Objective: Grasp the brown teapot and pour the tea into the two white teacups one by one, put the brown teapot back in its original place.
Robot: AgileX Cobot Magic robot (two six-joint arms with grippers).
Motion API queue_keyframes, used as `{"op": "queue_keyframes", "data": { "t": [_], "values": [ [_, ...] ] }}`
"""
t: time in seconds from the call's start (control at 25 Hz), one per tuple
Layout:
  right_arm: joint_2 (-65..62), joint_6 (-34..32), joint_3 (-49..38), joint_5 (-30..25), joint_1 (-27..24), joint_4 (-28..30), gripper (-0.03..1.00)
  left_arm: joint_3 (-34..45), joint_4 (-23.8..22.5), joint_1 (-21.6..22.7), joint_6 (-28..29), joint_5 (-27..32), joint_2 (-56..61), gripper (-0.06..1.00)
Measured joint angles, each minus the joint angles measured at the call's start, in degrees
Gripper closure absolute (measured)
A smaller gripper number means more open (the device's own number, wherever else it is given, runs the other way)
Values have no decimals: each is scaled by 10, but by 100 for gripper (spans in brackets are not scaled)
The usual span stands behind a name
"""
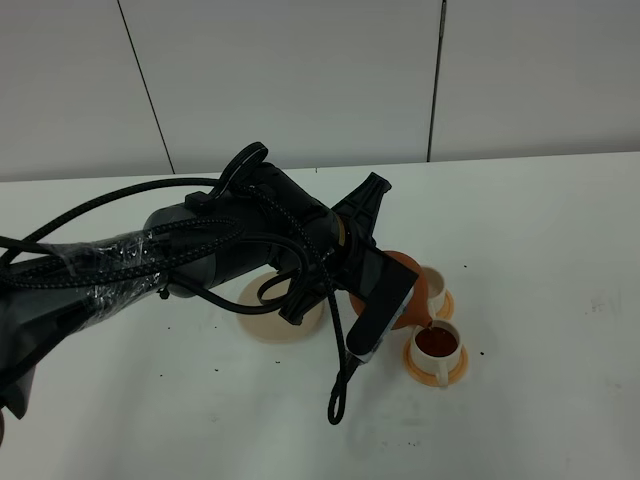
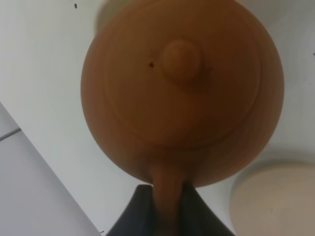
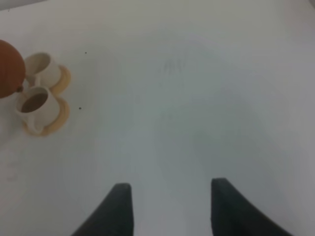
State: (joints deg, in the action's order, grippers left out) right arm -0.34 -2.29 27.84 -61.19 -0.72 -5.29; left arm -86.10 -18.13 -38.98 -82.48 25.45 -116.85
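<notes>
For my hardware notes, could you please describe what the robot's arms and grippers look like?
The left arm is black and bulky, its rear section wrapped in clear film, with black braided cables looping along it. The left gripper and right gripper have dark, tapering fingers. The right arm itself is out of view.

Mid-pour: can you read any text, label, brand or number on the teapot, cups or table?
No readable text anywhere.
The brown teapot, filled teacup and other teacup look plain.
A faint grey mark on the table is too blurred to read.
</notes>
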Motion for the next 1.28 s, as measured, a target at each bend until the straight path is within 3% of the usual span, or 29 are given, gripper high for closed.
{"op": "queue_keyframes", "data": {
  "t": [0.88, 1.28],
  "values": [
    [0, 0, 0, 0, 0, 0, 61, 0, 0, 0, 2, 0, 0, 77],
    [0, 0, 0, 0, 0, 0, 61, 0, 24, 0, 15, 0, 0, 77]
  ]
}}
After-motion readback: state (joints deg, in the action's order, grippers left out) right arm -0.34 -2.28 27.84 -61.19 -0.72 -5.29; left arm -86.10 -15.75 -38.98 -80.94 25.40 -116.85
